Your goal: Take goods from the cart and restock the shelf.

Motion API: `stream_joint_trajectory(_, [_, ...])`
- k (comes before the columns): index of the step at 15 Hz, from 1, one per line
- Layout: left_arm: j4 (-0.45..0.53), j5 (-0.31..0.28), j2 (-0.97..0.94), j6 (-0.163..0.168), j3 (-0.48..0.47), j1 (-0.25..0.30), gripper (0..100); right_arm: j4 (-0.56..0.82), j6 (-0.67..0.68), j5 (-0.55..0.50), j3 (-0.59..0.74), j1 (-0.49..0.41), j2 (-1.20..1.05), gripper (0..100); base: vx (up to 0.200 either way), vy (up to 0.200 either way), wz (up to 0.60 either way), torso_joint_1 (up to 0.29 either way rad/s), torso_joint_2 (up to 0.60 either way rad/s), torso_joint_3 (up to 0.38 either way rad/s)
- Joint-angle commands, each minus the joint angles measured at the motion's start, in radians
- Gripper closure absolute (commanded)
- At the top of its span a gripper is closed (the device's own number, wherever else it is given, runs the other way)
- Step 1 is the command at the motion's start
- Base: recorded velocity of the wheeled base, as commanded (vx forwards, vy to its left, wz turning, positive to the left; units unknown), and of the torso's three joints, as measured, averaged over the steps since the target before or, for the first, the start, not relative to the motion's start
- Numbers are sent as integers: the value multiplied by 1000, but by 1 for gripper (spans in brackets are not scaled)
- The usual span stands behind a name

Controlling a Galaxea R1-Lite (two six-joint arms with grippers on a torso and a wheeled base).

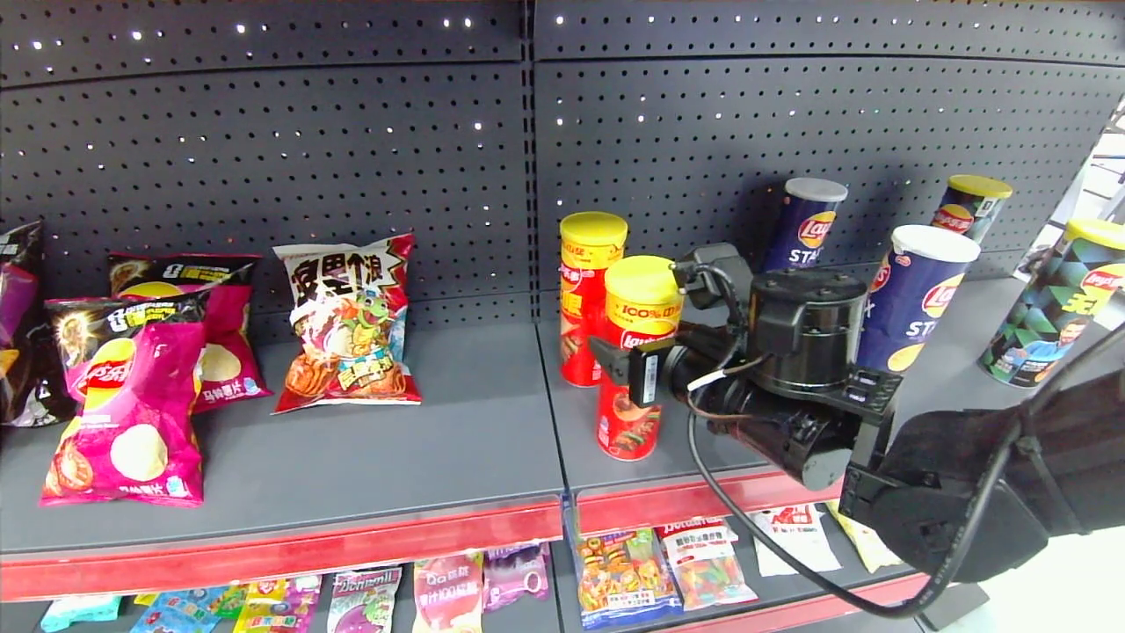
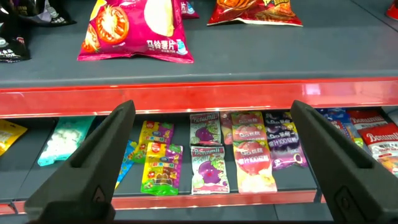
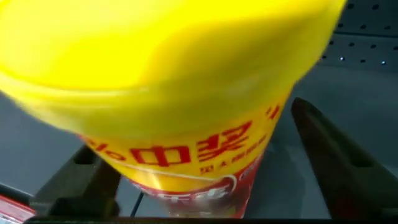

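Right hand [image 1: 622,365] spread around yellow-lidded red can [image 1: 629,426], second can [image 1: 585,299] just behind; left hand [image 2: 211,165] spread.

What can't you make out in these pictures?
- Whether the right claw grips the front red can: in the head view the wrist blocks it, in the right wrist view the blurred lid does.
- Dark bag: cut off by the head view's left edge.
- White packet below: partly behind the cable, head view.

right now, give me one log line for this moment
right hand: open around red can | can: standing on shelf | left hand: open, empty
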Motion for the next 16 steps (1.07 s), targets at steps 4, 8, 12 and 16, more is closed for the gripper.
stream_joint_trajectory(4, [0, 0, 2, -1, 0, 1, 0, 0, 1, -1, -1, 0, 2, 100, 0, 0, 0, 0, 0, 0])
stream_joint_trajectory(8, [0, 0, 2, -1, 0, 1, 0, 0, -5, -11, -8, 2, 0, 100, 0, 0, 0, 0, 0, 0])
stream_joint_trajectory(12, [0, 0, 2, -1, 0, 1, 0, 11, -36, -64, -9, 6, -7, 100, 0, 0, 0, 0, 0, 0])
stream_joint_trajectory(16, [0, 0, 0, -1, 0, 1, 0, 11, -42, -74, -14, 46, -24, 100, 0, 0, 0, 0, 0, 0])
